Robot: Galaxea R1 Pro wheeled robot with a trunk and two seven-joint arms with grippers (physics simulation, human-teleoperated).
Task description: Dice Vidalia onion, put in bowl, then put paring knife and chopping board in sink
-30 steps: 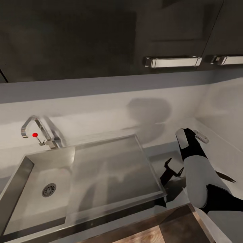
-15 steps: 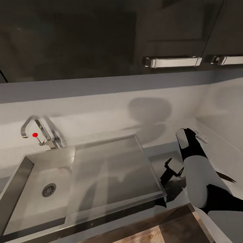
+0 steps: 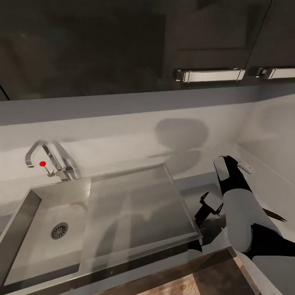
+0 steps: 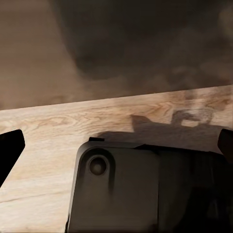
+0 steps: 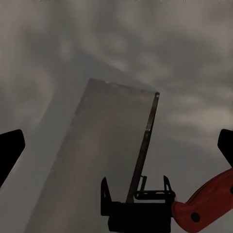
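From the head camera I had the sink [image 3: 61, 221] filling the lower left of the frame, its drain [image 3: 60, 230] low in the basin and the chrome tap [image 3: 47, 160] with its red knob [image 3: 42, 164] at the upper left corner of it. The flat drainboard [image 3: 137, 205] ran toward frame centre. No onion was visible to me in the basin. My right arm [image 3: 239, 213] came in from the lower right, and the right gripper [image 3: 206, 211] hung just past the drainboard's right edge over the grey countertop [image 3: 196, 190]. In the right wrist view, the fingers [image 5: 9, 150] stood wide apart at the frame's edges, and the red handle of the paring knife [image 5: 206, 204] lay at the lower right; whether anything pinched it I could not tell. In the left wrist view, the left gripper's fingers [image 4: 8, 148] were likewise spread, above pale wood grain [image 4: 58, 131]. Dark cabinets [image 3: 123, 45] with metal handles [image 3: 209, 75] crossed the top.
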